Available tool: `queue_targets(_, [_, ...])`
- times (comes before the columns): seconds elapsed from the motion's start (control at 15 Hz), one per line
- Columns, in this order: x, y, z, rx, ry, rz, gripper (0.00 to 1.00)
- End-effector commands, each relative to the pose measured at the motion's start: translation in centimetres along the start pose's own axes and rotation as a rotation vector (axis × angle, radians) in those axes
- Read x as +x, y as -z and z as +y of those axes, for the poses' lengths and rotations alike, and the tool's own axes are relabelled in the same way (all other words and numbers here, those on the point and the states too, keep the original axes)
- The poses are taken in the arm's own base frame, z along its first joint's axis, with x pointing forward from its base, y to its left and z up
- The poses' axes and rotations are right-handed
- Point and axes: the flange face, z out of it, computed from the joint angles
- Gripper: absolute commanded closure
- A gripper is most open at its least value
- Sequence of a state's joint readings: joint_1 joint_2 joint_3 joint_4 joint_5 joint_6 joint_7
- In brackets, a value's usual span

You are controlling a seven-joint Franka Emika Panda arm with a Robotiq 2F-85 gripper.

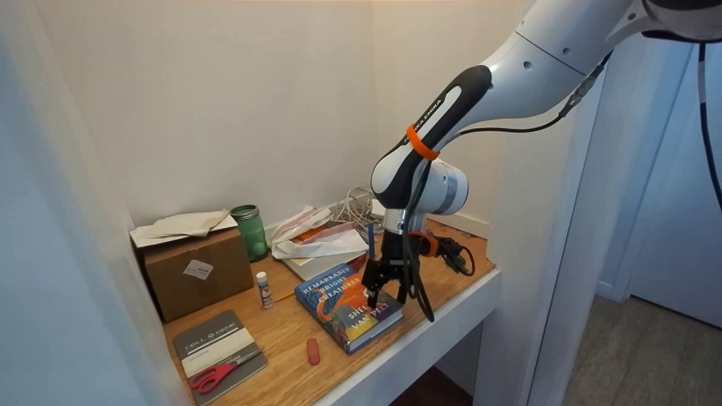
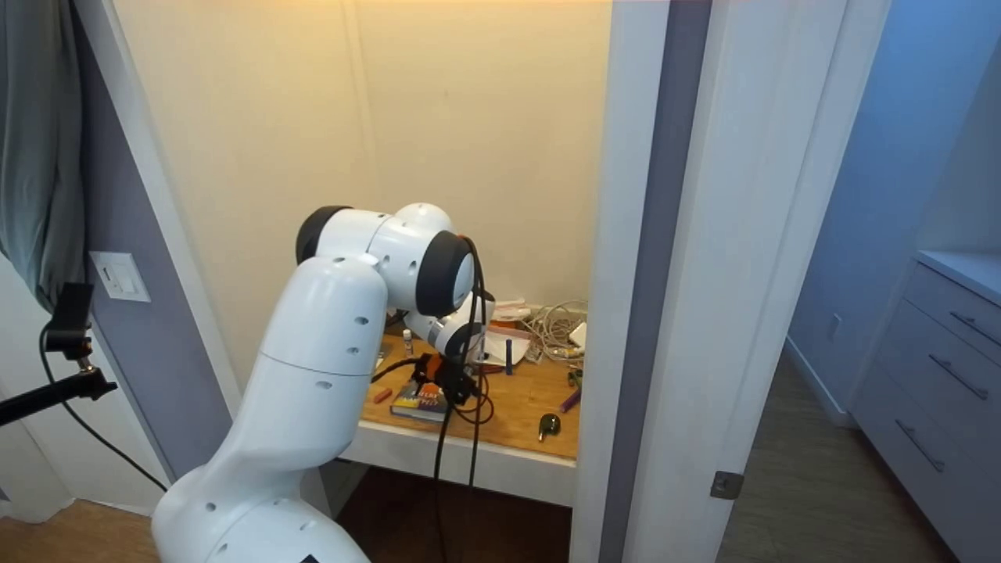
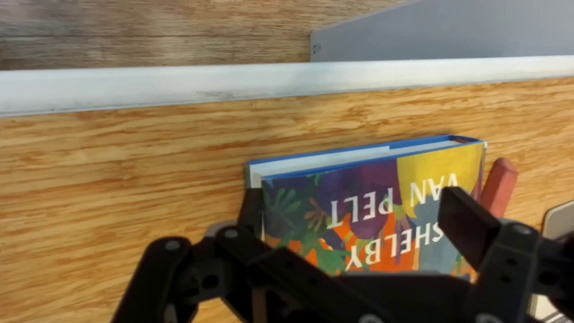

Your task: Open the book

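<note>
The book lies flat and closed on the wooden desk, its blue cover with orange and yellow pictures facing up. It also shows in an exterior view, partly behind the arm, and in the wrist view. My gripper points down over the book's side and is open with nothing between the fingers. In the wrist view the gripper has its left finger at the page-edge side and its right finger over the cover. Whether the left finger touches the book I cannot tell.
A red bar-shaped object lies beside the book's spine. A grey notebook with red scissors, a glue bottle, a cardboard box, a green jar and papers stand around. The desk's white front edge is close.
</note>
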State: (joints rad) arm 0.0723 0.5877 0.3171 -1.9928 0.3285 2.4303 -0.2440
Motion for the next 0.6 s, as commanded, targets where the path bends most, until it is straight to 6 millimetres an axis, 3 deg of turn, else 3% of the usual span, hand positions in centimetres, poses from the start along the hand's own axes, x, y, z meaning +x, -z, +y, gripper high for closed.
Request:
queue_targets(0.0, [0.64,-0.49,0.06,0.067,-0.019,-0.024,0.0])
queue_targets(0.53, [0.45,-0.86,0.66,0.111,-0.069,-0.044,0.0])
